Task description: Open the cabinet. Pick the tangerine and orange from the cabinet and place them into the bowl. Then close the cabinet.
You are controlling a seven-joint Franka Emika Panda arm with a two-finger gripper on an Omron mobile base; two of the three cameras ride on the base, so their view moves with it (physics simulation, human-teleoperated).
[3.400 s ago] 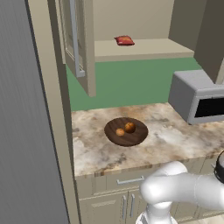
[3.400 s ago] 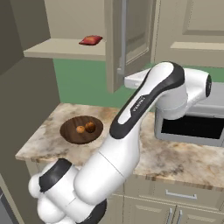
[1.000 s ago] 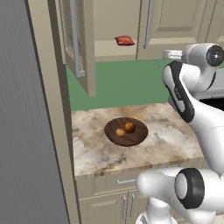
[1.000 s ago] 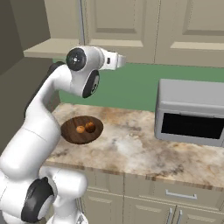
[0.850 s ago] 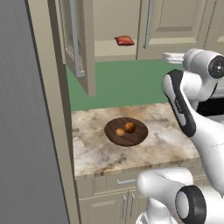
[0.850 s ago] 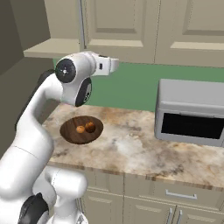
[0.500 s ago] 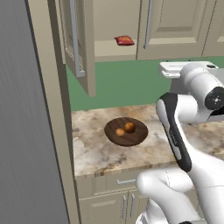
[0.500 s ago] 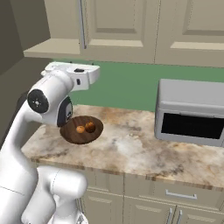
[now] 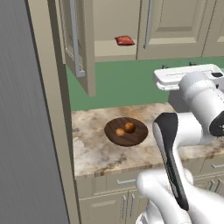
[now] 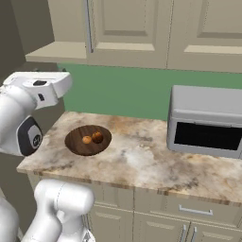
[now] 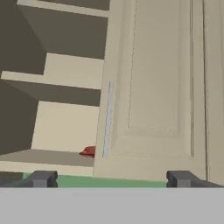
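1. One cabinet (image 9: 131, 26) hangs above the desk (image 10: 142, 160); its left door (image 9: 78, 43) stands swung open, its right door (image 11: 153, 87) is shut.
2. One bowl (image 9: 126, 131) rests on the desk, under the cabinet.
3. Two orange fruits lie inside the bowl, side by side: one smaller (image 9: 120, 131), one larger (image 9: 129, 127).
4. One red item (image 9: 124, 40) lies on the cabinet's bottom shelf.
5. One tool (image 11: 109, 179), jaws spread wide and holding nothing, faces the shut door.
6. One microwave (image 10: 208, 123) sits right of the bowl.
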